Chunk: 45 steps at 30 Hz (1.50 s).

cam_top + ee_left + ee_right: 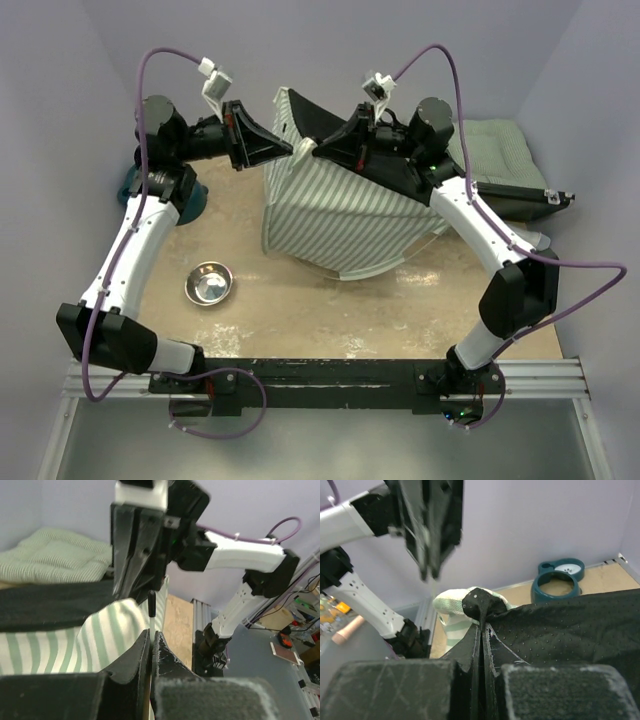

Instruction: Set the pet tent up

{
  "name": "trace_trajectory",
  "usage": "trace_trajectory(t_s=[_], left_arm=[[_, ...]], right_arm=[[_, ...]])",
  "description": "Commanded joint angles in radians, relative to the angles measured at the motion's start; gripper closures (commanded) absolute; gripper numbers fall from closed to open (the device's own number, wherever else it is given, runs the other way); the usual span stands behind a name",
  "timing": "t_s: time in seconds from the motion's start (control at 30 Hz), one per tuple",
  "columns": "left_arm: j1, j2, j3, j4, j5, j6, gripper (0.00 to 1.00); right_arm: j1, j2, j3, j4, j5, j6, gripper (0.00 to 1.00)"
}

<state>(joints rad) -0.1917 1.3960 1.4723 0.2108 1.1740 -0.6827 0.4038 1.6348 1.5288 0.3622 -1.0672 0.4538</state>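
The pet tent [340, 215], green-and-white striped with a black dotted underside [560, 625], stands partly raised in the middle of the table. My left gripper [289, 148] is at its top left corner, shut on a thin white pole with a black tip [151, 611]; the jaws [151, 636] pinch the pole. My right gripper [318, 150] faces it from the right and is shut on a bunched black fabric corner [481, 604] of the tent, with striped cloth [451, 607] just behind it. The two grippers nearly touch.
A steel bowl [209, 283] sits front left. A teal double bowl [192, 196] lies behind the left arm and also shows in the right wrist view [560, 577]. A green quilted cushion [500, 150] lies at the back right behind the tent's black panel [525, 203].
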Motion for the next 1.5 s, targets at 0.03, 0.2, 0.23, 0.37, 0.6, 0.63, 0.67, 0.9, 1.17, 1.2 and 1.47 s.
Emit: trace_trajectory(t_s=[0.03, 0.2, 0.23, 0.37, 0.6, 0.63, 0.67, 0.9, 1.17, 1.2, 1.47], left_arm=[[-0.018, -0.002, -0.017, -0.517, -0.025, 0.329, 1.00], [-0.035, -0.031, -0.029, -0.677, 0.001, 0.509, 1.00], [-0.035, -0.032, -0.030, -0.707, 0.003, 0.532, 1.00], [-0.035, -0.032, -0.059, -0.804, 0.001, 0.623, 1.00], [-0.063, -0.023, -0.118, -0.890, -0.019, 0.719, 1.00], [-0.072, -0.016, -0.119, -0.906, -0.026, 0.732, 1.00], [-0.077, -0.008, -0.121, -0.924, -0.034, 0.742, 1.00], [-0.089, 0.009, -0.142, -0.890, -0.054, 0.718, 1.00], [-0.051, 0.049, -0.052, -0.858, -0.017, 0.692, 1.00], [-0.043, 0.052, -0.043, -0.847, -0.017, 0.657, 1.00], [-0.020, 0.092, 0.048, -0.866, -0.019, 0.678, 1.00]], right_arm=[[0.001, -0.001, 0.002, 0.230, -0.022, 0.232, 1.00], [-0.010, -0.001, -0.013, 0.238, 0.019, 0.275, 1.00], [-0.013, -0.003, -0.024, 0.263, 0.023, 0.299, 1.00], [-0.033, 0.003, -0.055, 0.349, 0.038, 0.397, 1.00], [-0.042, 0.010, -0.062, 0.391, 0.065, 0.460, 1.00], [-0.043, 0.007, -0.061, 0.392, 0.070, 0.464, 1.00], [-0.043, 0.007, -0.061, 0.394, 0.070, 0.465, 1.00], [-0.042, -0.003, -0.067, 0.376, 0.081, 0.457, 1.00], [-0.042, -0.062, -0.062, -0.029, 0.046, -0.019, 1.00], [-0.042, -0.072, -0.062, -0.102, 0.047, -0.115, 1.00], [-0.042, -0.079, 0.037, -0.471, 0.068, -0.561, 0.51]])
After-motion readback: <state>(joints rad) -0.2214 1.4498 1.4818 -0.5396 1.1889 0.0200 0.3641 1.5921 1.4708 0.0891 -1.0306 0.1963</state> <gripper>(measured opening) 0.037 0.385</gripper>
